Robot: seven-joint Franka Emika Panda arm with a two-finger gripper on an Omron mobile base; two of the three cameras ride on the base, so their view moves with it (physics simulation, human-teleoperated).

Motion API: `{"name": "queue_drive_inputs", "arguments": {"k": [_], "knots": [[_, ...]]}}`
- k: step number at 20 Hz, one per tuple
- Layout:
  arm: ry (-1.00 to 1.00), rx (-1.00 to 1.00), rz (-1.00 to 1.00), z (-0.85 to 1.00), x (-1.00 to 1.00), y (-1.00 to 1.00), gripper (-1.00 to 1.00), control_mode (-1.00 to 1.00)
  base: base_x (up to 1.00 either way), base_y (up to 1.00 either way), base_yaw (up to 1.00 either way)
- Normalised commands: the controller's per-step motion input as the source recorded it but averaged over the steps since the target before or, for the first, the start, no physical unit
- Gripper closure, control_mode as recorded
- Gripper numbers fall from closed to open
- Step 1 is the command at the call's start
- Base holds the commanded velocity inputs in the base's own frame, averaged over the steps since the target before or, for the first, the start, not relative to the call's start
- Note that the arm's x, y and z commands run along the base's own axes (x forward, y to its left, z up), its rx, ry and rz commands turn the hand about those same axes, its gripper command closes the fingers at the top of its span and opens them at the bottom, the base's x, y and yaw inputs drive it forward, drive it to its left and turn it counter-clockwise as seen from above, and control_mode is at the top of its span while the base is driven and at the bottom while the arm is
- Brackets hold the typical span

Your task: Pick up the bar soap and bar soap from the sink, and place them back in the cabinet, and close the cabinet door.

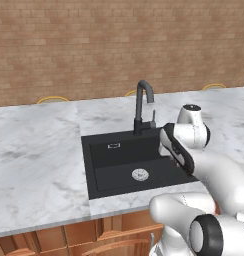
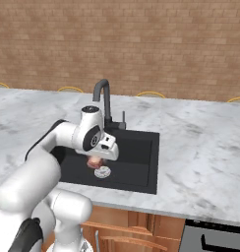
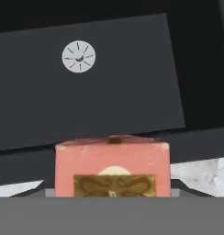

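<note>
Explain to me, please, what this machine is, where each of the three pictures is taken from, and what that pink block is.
It is a white robot arm on a mobile base, facing a black sink set into a white marble counter. Two pictures come from cameras on the base, behind the arm to its left and right. The third comes from a camera on the hand itself, looking down into the basin at the round silver drain. The pink block is a bar soap, close up at the gripper above the sink floor; it seems held, though the fingertips are hidden. A dark faucet stands behind the basin.
</note>
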Motion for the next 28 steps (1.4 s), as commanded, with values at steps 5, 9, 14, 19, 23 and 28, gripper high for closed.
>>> {"name": "queue_drive_inputs", "arguments": {"k": [5,9,14,19,23,28], "knots": [[0.00,0.00,0.00,0.47,-0.38,0.00,1.00,-1.00,0.00,0.00,0.00],[0.00,0.00,0.00,0.53,-0.35,0.06,1.00,-1.00,0.00,0.00,0.00],[0.00,0.00,0.00,0.48,-0.27,0.24,1.00,-1.00,0.00,0.00,0.00],[0.00,0.00,0.00,0.41,-0.15,0.35,1.00,-1.00,0.00,0.00,0.00],[0.00,-0.01,0.00,0.33,-0.09,0.38,1.00,-1.00,0.00,0.00,0.00],[0.00,0.00,0.00,0.30,-0.20,0.17,1.00,-1.00,0.00,0.00,0.00]]}}
